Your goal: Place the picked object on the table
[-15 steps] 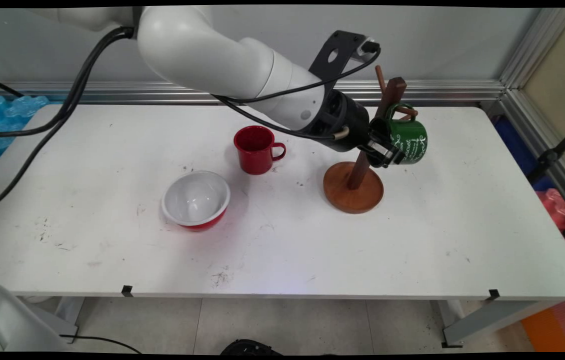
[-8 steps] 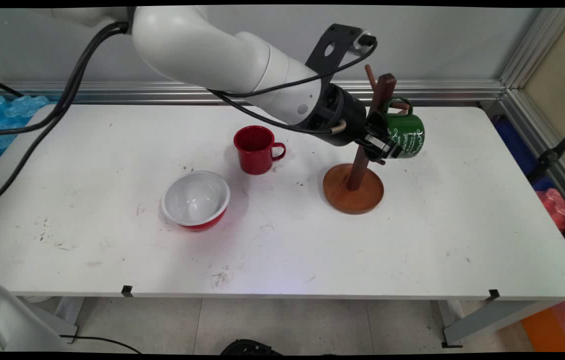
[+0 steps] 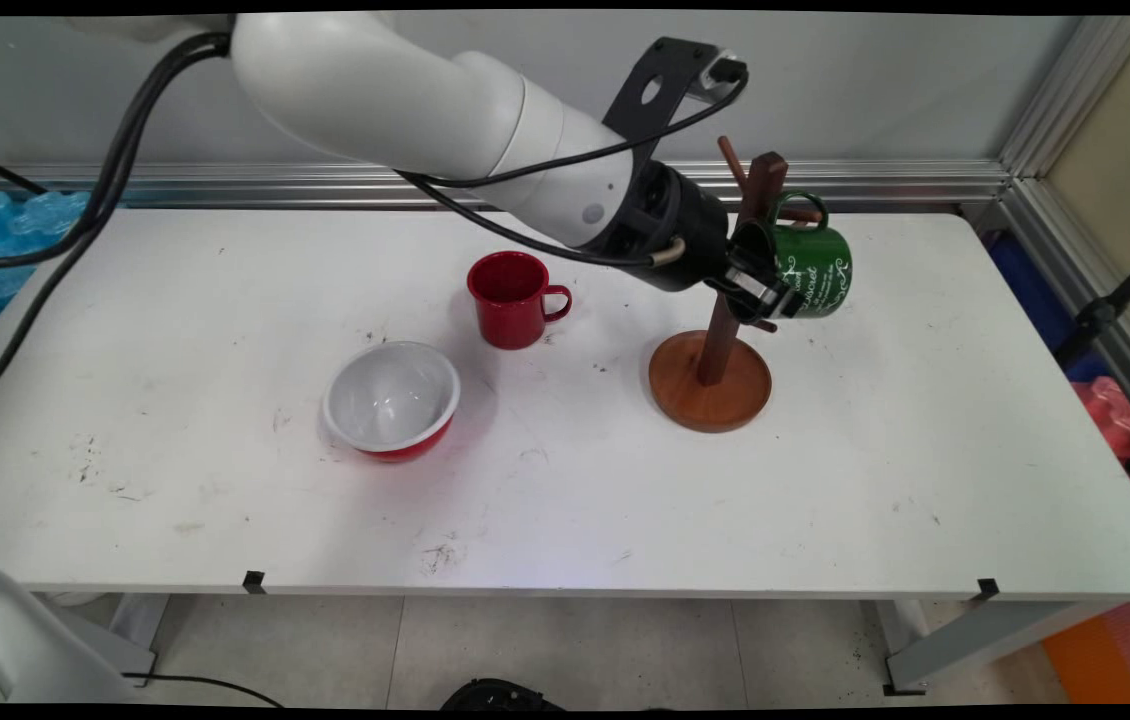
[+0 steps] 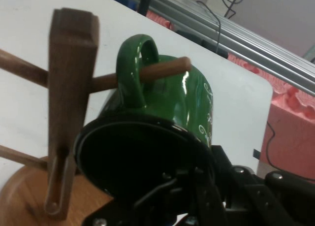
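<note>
A green mug (image 3: 818,275) with white lettering lies tipped on its side at the top of a wooden mug tree (image 3: 722,335). My gripper (image 3: 761,291) is shut on the mug's rim, one finger inside the dark mouth and one outside. In the hand view the green mug (image 4: 184,105) has its handle (image 4: 134,63) threaded over a wooden peg (image 4: 165,68) that sticks out of the post (image 4: 69,88). The peg's tip shows past the handle. My gripper (image 4: 197,184) rises at the bottom edge, partly hidden by the mug. The tree's round base (image 3: 711,390) rests on the table.
A red mug (image 3: 512,298) stands upright left of the tree, handle to the right. A white bowl with a red outside (image 3: 391,398) sits nearer the front. Blue packing (image 3: 0,225) lies beyond the table's left end, and pink material (image 3: 1120,415) beyond the right.
The gripper has carried the green mug a little up and back. The mug tree, leaning right a second ago, now stands straighter, and its base has barely shifted.
</note>
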`<state>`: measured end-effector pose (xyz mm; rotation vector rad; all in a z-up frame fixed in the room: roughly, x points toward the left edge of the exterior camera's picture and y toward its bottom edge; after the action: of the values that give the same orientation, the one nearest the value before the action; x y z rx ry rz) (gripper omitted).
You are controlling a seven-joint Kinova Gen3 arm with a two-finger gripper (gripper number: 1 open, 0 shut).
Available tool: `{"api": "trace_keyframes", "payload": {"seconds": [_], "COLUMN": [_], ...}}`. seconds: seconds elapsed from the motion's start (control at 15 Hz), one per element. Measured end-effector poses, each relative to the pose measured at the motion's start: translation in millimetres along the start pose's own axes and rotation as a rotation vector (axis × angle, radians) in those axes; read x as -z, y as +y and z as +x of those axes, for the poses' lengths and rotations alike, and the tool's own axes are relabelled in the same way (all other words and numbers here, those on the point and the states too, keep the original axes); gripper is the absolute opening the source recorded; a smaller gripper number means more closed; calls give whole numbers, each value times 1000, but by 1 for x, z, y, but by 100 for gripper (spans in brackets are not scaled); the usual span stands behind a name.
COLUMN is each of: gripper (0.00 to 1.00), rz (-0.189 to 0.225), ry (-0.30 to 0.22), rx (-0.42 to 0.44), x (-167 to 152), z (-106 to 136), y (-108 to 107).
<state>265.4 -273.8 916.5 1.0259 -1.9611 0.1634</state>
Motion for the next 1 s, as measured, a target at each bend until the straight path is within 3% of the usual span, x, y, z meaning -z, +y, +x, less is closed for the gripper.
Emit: {"api": "trace_keyframes", "payload": {"seconds": [1.0], "gripper": [0], "rz": [-51], "ry": [-3], "rx": [-11], "x": [34], "z": [4], "y": [24]}}
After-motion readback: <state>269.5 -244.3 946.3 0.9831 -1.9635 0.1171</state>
